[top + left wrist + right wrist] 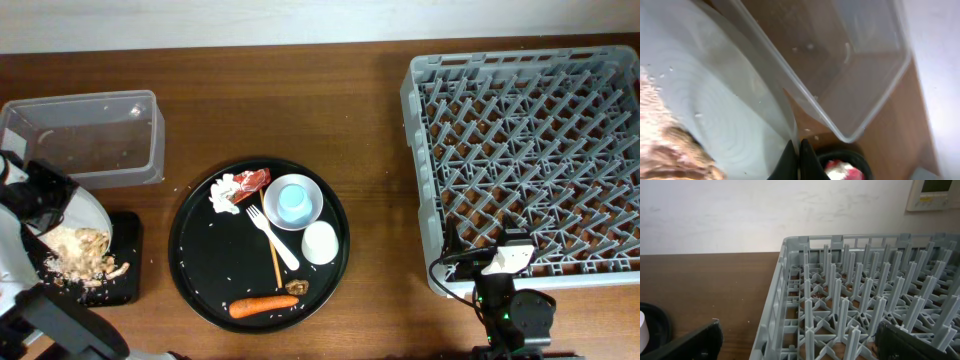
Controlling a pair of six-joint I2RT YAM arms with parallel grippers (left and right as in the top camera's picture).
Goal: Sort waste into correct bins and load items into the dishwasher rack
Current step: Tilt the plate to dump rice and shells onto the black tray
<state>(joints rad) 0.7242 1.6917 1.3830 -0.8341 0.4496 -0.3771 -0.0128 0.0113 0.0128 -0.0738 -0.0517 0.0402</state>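
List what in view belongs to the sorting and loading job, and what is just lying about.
Job:
- Waste: crumbs, carrot, scrap, tissue, wrapper
- Bins: tub, black bin
- Items: plate, bowl, blue cup, white cup, fork, chopsticks
- rack

Lying about:
- round tray
- wall panel

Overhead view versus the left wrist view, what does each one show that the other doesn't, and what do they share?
Only the overhead shows the dishwasher rack, the carrot, the light blue cup and the fork. Only the left wrist view shows the left gripper up close, jaws shut on the rim of the white plate. Both show the clear tub, the plate with rice crumbs on it, and the red wrapper on the black tray.
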